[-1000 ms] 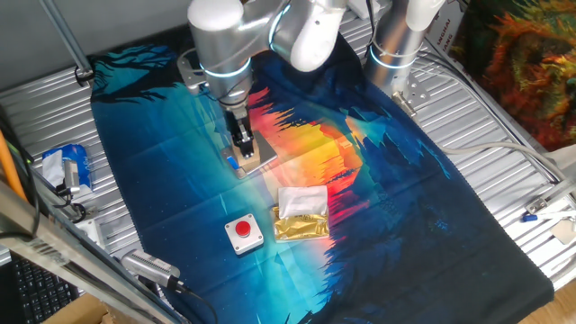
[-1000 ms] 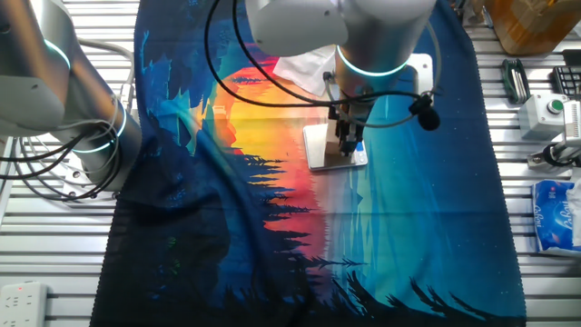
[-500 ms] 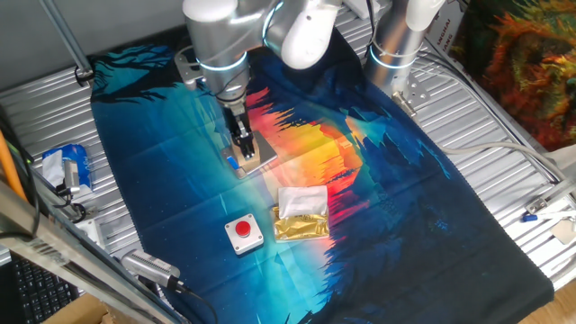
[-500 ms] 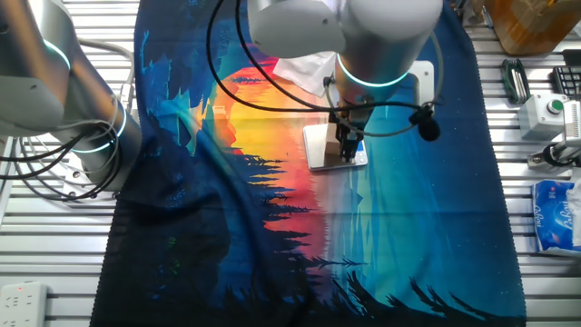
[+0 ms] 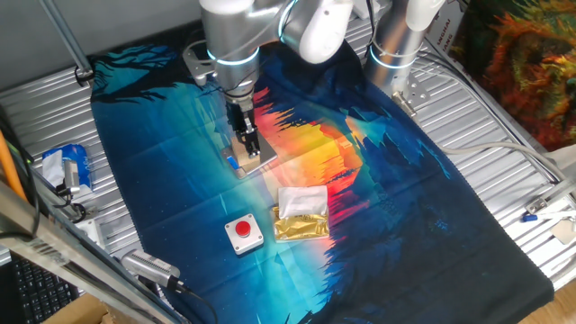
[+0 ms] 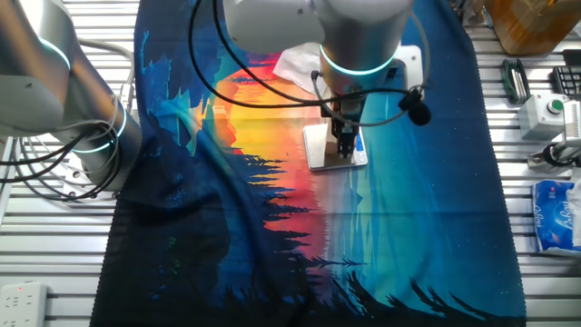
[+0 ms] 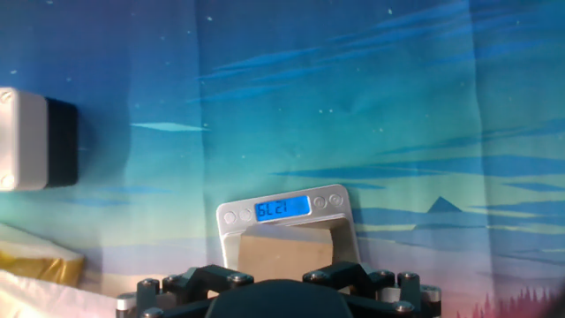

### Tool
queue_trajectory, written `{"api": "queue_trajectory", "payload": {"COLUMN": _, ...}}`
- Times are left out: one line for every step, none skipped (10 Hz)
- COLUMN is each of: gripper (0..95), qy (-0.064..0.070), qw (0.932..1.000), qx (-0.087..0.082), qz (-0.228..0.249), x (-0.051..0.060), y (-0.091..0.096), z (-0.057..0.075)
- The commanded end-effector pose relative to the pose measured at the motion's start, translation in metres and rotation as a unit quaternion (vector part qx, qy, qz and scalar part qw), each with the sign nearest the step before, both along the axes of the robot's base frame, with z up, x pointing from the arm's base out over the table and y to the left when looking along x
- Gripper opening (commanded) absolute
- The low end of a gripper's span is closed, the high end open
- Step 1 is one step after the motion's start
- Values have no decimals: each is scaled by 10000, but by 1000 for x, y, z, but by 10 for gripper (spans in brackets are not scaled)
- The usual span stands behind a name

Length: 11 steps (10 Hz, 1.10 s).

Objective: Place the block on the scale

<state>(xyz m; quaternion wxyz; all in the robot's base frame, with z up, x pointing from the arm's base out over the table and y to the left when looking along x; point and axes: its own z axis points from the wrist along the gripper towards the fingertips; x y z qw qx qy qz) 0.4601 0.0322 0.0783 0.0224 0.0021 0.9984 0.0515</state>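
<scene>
A: Where is the block lying?

B: The block [image 7: 284,247] is lying flat on the top plate of the scale [image 7: 288,219]. In the hand view its tan face is filling the plate below the lit blue display, which is sitting at the plate's 12 o'clock edge. In one fixed view only a sliver of tan wood is showing beside the fingers.

A: What is the claw doing?

B: The claw [image 5: 248,144] is pointing straight down over the scale [image 5: 249,158]. The other fixed view is showing the claw [image 6: 346,145] directly above the scale [image 6: 325,150]. In the hand view the fingertips are falling below the frame edge, so I cannot tell whether the fingers are set wide, set narrow, or gripping the block, nor whether they are touching it.

A: What else is resting on the bench?

B: A printed cloth [image 5: 405,207] is covering the bench [image 5: 54,99]. Taking the scale as the dial centre in one fixed view, a white box with a red button [image 5: 243,232] is sitting at 6 o'clock, well apart from it. A white-and-gold foil packet [image 5: 301,214] is lying at 4 o'clock, nearer to the scale and just beside the button box. In the hand view that box [image 7: 35,140] is appearing at 10 o'clock from the scale, and the packet's corner [image 7: 35,265] is showing at 8 o'clock.
</scene>
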Motion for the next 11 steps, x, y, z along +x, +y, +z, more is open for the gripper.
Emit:
{"api": "queue_trajectory", "payload": {"gripper": 950, "qy": 41, "qw": 9997, "qx": 22, "qz": 223, "x": 0, "y": 2, "z": 2}}
{"api": "queue_trajectory", "payload": {"gripper": 950, "qy": 84, "qw": 9996, "qx": 24, "qz": 259, "x": -1, "y": 3, "z": 4}}
{"api": "queue_trajectory", "payload": {"gripper": 950, "qy": 113, "qw": 9995, "qx": 32, "qz": 279, "x": -2, "y": 3, "z": 4}}
{"api": "queue_trajectory", "payload": {"gripper": 950, "qy": 155, "qw": 9994, "qx": 33, "qz": 311, "x": -2, "y": 3, "z": 4}}
{"api": "queue_trajectory", "payload": {"gripper": 950, "qy": 163, "qw": 9993, "qx": 39, "qz": 341, "x": -2, "y": 3, "z": 4}}
{"api": "queue_trajectory", "payload": {"gripper": 950, "qy": 165, "qw": 9992, "qx": 46, "qz": 352, "x": -2, "y": 3, "z": 4}}
{"api": "queue_trajectory", "payload": {"gripper": 950, "qy": 176, "qw": 9992, "qx": 47, "qz": 353, "x": -2, "y": 3, "z": 4}}
{"api": "queue_trajectory", "payload": {"gripper": 950, "qy": 193, "qw": 9992, "qx": 44, "qz": 354, "x": -2, "y": 3, "z": 4}}
{"api": "queue_trajectory", "payload": {"gripper": 950, "qy": 195, "qw": 9992, "qx": 41, "qz": 352, "x": -2, "y": 3, "z": 4}}
{"api": "queue_trajectory", "payload": {"gripper": 950, "qy": 205, "qw": 9992, "qx": 47, "qz": 348, "x": -2, "y": 3, "z": 4}}
{"api": "queue_trajectory", "payload": {"gripper": 950, "qy": 205, "qw": 9992, "qx": 47, "qz": 339, "x": -2, "y": 3, "z": 4}}
